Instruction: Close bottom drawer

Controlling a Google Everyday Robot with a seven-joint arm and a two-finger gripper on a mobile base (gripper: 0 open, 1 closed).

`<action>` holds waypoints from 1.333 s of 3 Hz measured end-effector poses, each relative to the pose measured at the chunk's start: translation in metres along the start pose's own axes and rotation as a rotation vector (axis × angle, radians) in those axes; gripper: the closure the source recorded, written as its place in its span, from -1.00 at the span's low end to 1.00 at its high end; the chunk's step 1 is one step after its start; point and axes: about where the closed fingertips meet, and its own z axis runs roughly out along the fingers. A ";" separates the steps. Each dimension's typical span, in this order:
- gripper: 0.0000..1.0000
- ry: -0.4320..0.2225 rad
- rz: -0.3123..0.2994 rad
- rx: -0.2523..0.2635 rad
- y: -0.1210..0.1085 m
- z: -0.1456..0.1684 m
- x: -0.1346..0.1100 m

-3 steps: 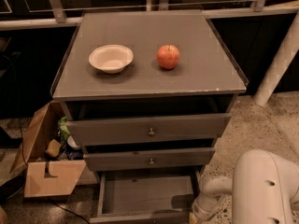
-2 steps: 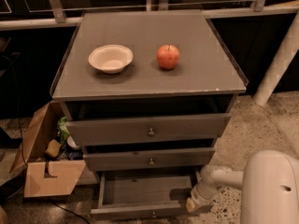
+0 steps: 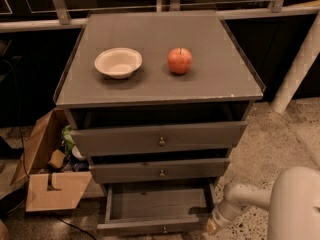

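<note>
The bottom drawer (image 3: pixel 155 226) is the lowest of three grey-brown drawers in the cabinet. It stands pulled far out, showing its shallow empty tray, with a slim front and a small brass knob (image 3: pixel 164 229) at the frame's bottom edge. My gripper (image 3: pixel 214 226) sits low at the drawer's right front corner, at the end of the white arm (image 3: pixel 240 199). It is close beside the drawer front; I cannot tell if it touches.
The middle drawer (image 3: pixel 160 170) and top drawer (image 3: pixel 159 139) are slightly pulled out. A white bowl (image 3: pixel 118 62) and an apple (image 3: pixel 179 60) sit on the cabinet top. An open cardboard box (image 3: pixel 50 184) with clutter stands left. A white post (image 3: pixel 295 69) leans at the right.
The arm has swung right and its white body has moved further to the frame's right. The gripper stays by the drawer's right front corner. The drawer looks slightly less open.
</note>
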 end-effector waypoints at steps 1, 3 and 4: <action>1.00 0.001 0.000 0.000 0.000 0.000 0.000; 1.00 0.035 0.083 0.005 -0.022 0.026 0.012; 1.00 0.035 0.083 0.005 -0.022 0.026 0.012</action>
